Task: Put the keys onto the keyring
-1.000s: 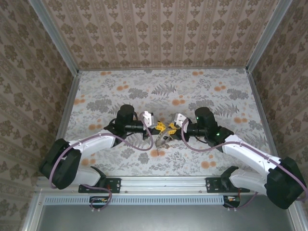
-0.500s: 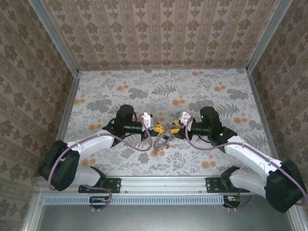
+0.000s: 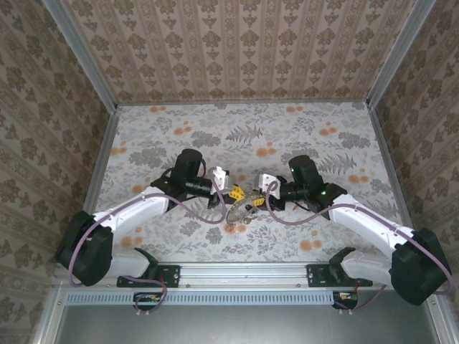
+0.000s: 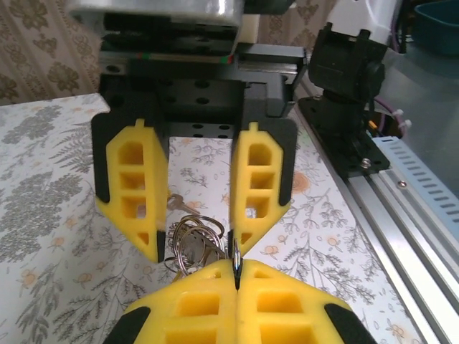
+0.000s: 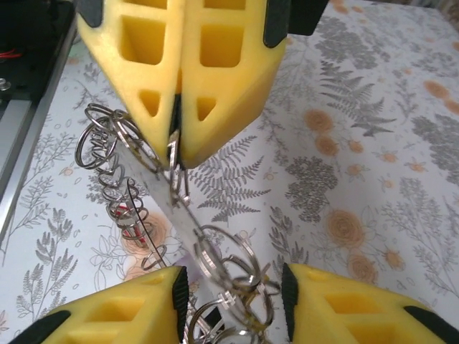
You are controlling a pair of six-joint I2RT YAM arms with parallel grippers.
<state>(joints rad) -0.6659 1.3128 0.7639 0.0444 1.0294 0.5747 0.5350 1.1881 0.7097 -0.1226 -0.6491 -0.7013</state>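
- Keys (image 3: 240, 212), from above: bunched just under the meeting tips of left pincer (image 3: 234, 193) and right pincer (image 3: 253, 195).
- Left wrist: left pincer pinched fully closed on the thin edge of the keyring (image 4: 235, 259); keys dangle just past its tips.
- Right wrist: right pincer (image 5: 231, 278) parted around loose rings (image 5: 226, 269), holding nothing; best close on one key only, keeping the keyring steady.
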